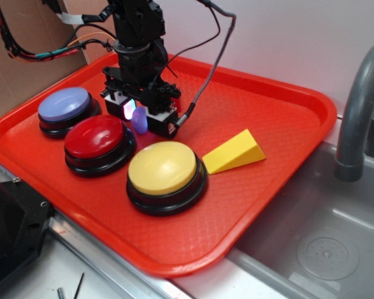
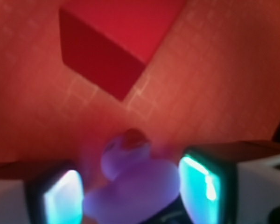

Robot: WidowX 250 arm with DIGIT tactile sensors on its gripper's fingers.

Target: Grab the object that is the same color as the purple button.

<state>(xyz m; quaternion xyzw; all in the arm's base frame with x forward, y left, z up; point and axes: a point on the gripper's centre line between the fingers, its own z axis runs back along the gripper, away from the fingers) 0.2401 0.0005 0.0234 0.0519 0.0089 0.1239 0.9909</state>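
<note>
Red tray [image 1: 280, 112] w/ waffle texture sits by a grey sink [image 1: 324, 249]; cardboard and pale wall behind. Nearest the camera, in front of the claw: yellow button [image 1: 164, 168], w/ yellow wedge [image 1: 235, 151] just beside it. Red button [image 1: 96, 138] next, then purple button [image 1: 65, 104] off to the claw's side. Claw [image 1: 136, 118] is low over the tray, pads lit, clenched on the small purple object [image 2: 130, 186], which sits btwn the fingers [image 2: 60, 198] in wrist view. Beyond the object in that view lies a red cube [image 2: 116, 42], apart from it, blurred.
</note>
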